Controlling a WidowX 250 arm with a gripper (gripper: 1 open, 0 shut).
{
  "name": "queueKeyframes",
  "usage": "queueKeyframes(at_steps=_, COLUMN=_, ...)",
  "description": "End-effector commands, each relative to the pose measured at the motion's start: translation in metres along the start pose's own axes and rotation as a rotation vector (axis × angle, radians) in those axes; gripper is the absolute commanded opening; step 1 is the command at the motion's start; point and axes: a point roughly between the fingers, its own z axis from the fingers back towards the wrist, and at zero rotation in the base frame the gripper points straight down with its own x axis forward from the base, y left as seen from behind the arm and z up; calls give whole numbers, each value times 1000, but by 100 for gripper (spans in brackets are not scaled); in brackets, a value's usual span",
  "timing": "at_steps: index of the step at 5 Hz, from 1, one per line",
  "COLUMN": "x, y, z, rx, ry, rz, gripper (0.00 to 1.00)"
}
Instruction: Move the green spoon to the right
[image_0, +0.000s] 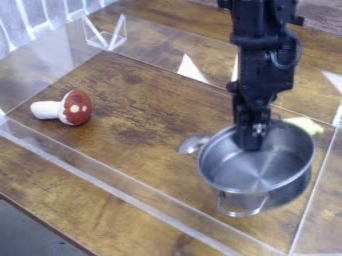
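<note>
The green spoon lies along the far side of the steel pot (254, 168). Its silver bowl (191, 147) sticks out at the pot's left, and the pale green handle tip (299, 125) shows at the right. The middle of the spoon is hidden by the pot's rim and the arm. My gripper (254, 136) comes straight down with its fingers shut at the pot's far rim, right where the handle passes. Whether they pinch the rim, the handle or nothing cannot be told.
A red-and-white mushroom toy (66, 107) lies at the left of the wooden table (127, 150). A low clear plastic wall (94, 175) runs along the front and left edges. More clear pieces stand at the back.
</note>
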Motion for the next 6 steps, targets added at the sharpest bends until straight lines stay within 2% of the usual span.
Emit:
queueKeyframes(at_steps=1, x=8, y=5, z=23, rx=72, ry=-66, rz=-2, gripper=0)
queueKeyframes(at_steps=2, x=8, y=6, z=22, rx=74, ry=-69, rz=12, gripper=0)
queueKeyframes(at_steps=4, x=25, y=-1, z=28, rx=74, ry=-80, rz=-20, gripper=0)
queueKeyframes(at_steps=6, x=9, y=-23, z=18, rx=62, ry=-119, rz=-58, gripper=0)
